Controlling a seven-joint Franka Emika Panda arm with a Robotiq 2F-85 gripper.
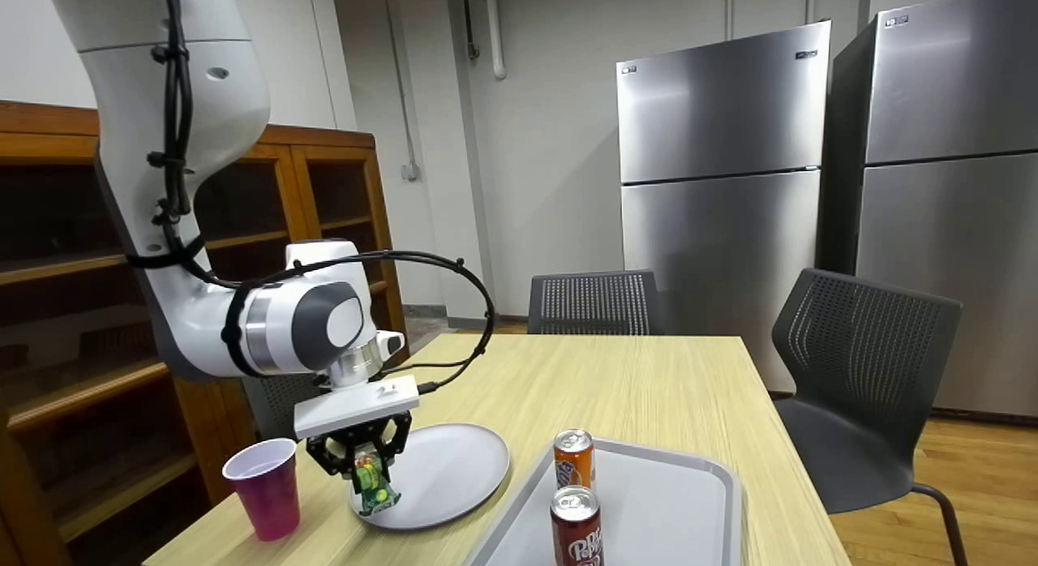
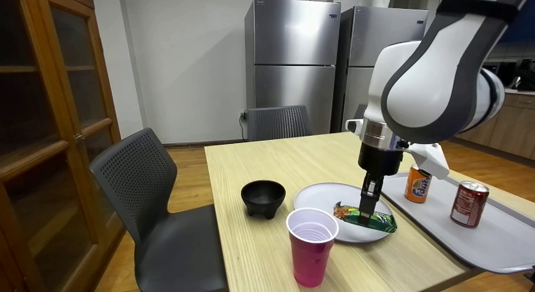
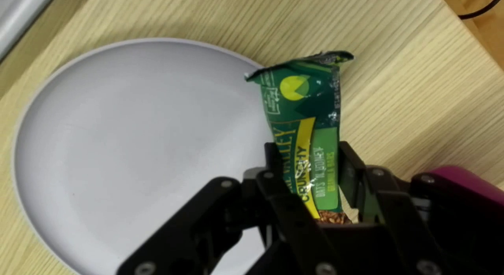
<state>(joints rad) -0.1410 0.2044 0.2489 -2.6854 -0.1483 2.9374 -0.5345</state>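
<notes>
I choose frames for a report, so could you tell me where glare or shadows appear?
In both exterior views, bright sheen on a stainless-steel refrigerator and a faint diagonal shadow on the wall; in the wrist view, white glints on the Oats 'n Honey granola bar.

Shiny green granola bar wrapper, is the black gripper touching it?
Touching: the wrist view shows the black gripper closed against both sides of the wrapper.

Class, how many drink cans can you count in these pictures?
2: the orange can and the red can, standing apart on the tray. Others could be hidden behind the arm.
</notes>
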